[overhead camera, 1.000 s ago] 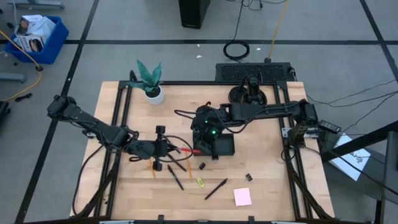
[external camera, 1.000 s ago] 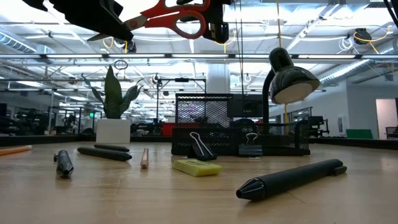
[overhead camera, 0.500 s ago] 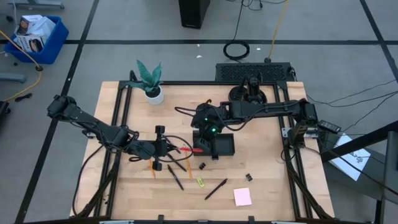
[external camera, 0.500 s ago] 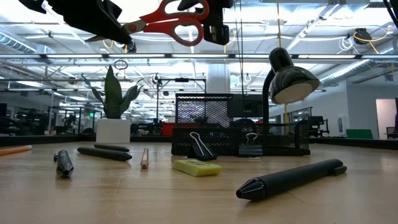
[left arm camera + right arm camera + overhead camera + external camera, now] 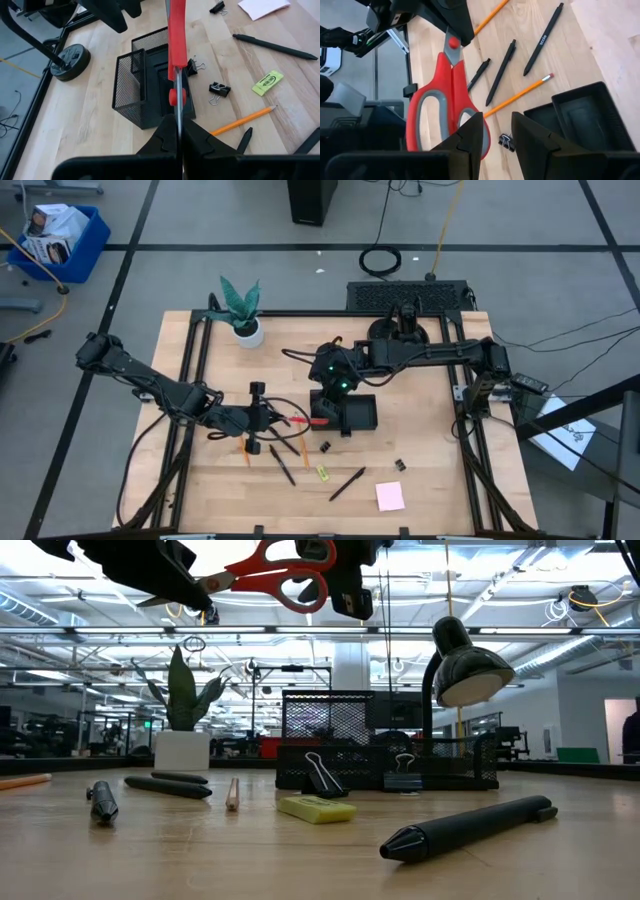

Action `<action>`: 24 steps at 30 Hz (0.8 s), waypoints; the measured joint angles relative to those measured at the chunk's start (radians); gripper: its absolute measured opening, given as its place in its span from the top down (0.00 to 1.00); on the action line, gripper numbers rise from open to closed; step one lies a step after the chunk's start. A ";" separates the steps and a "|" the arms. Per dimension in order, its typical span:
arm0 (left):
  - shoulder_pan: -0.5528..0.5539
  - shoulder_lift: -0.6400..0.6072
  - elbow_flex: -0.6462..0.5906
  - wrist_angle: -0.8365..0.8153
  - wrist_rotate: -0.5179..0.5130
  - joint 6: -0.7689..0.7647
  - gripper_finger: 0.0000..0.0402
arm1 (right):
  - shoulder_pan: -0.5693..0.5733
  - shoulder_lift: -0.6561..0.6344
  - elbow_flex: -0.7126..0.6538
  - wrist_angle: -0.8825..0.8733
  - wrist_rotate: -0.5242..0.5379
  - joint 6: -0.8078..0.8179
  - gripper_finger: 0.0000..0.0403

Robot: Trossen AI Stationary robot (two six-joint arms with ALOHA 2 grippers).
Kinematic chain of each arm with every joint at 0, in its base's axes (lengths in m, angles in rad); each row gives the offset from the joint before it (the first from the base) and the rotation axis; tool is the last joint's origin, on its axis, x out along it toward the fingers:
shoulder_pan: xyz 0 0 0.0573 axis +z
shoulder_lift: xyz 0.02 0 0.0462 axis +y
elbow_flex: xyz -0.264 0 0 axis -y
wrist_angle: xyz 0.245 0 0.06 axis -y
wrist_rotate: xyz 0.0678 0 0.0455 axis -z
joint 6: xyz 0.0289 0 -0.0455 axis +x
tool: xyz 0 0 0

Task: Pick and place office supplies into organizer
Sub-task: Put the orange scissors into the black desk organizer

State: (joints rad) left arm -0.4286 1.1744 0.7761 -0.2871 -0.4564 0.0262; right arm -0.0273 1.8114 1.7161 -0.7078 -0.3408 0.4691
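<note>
The handover goes best if the right gripper [image 5: 490, 142], its fingers parted around one handle loop, closes fully before the left gripper [image 5: 178, 145], pinching the blades, lets go; the scissors [image 5: 265, 572] hang level in the air beside the organizer [image 5: 352, 414]; red handles with grey lining, blades closed, pivot red.

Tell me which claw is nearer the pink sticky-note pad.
Right. The right claw hangs over the organizer at the scissors' handles, up-left of the pad; the left claw, holding the blades, is farther left.
</note>
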 joint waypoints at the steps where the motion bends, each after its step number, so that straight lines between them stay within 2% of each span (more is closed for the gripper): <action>1: 0.000 0.000 0.000 0.000 0.000 -0.002 1.00 | -0.001 0.000 0.000 0.000 0.000 -0.004 0.77; 16: 0.000 0.000 0.000 0.000 0.000 -0.007 1.00 | -0.033 -0.005 0.000 0.006 0.003 -0.040 0.77; 24: 0.011 0.000 0.000 -0.001 0.002 -0.039 1.00 | -0.069 -0.035 0.000 0.043 0.017 -0.185 0.77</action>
State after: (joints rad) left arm -0.4175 1.1744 0.7761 -0.2877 -0.4542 -0.0127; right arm -0.0958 1.7766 1.7161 -0.6646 -0.3241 0.2842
